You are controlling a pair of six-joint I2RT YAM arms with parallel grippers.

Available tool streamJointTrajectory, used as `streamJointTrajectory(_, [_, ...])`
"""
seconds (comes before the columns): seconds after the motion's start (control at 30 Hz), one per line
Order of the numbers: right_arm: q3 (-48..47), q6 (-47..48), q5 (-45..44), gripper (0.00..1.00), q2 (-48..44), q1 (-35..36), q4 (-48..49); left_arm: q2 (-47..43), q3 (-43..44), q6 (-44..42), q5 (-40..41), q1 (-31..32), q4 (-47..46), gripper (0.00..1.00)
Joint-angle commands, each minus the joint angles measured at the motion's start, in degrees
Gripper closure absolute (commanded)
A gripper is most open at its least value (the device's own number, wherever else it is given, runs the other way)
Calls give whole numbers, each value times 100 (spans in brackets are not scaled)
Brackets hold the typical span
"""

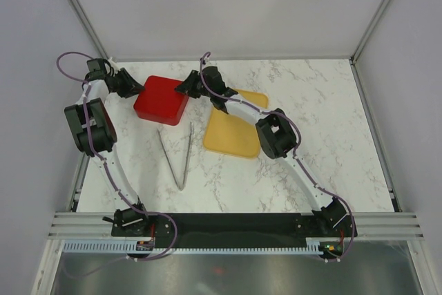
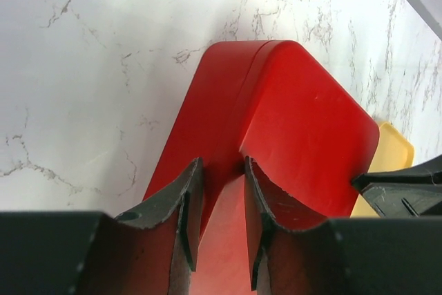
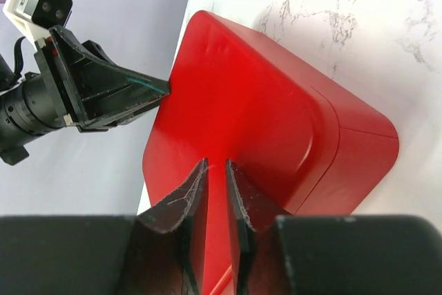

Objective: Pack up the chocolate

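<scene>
Chocolate: none in sight; I judged it packed inside the closed red box (image 1: pixel 161 99), near the tabletop's far edge.
Tray (image 1: pixel 235 136): bare.
Left gripper (image 2: pixel 222 164), right gripper (image 3: pixel 216 164): narrowly parted at opposite box edges; I couldn't tell whether they gripped.

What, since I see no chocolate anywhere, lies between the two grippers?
The closed red box lies between the left gripper and the right gripper, one at each side of it; the top external view shows this.
</scene>
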State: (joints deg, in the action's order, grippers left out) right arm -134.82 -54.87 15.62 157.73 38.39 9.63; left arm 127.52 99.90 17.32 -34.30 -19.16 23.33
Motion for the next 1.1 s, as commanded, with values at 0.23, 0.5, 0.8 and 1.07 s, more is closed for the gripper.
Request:
streamJointTrajectory(0.23, [842, 749, 679, 73, -1498, -95, 101, -288, -383, 403, 1822, -378, 910, 66])
streamJointTrajectory(0.5, [1853, 1232, 829, 71, -2605, -139, -57, -1176, -339, 351, 1874, -343, 866, 46])
streamJointTrajectory(0.8, [3233, 1575, 583, 70, -3765, -227, -488, -1626, -813, 201, 1972, 289, 620, 46])
streamJointTrajectory(1.07, [4104, 2173, -154, 70, -4741, -315, -1498, -1116, -1104, 430, 2349, 334, 778, 51])
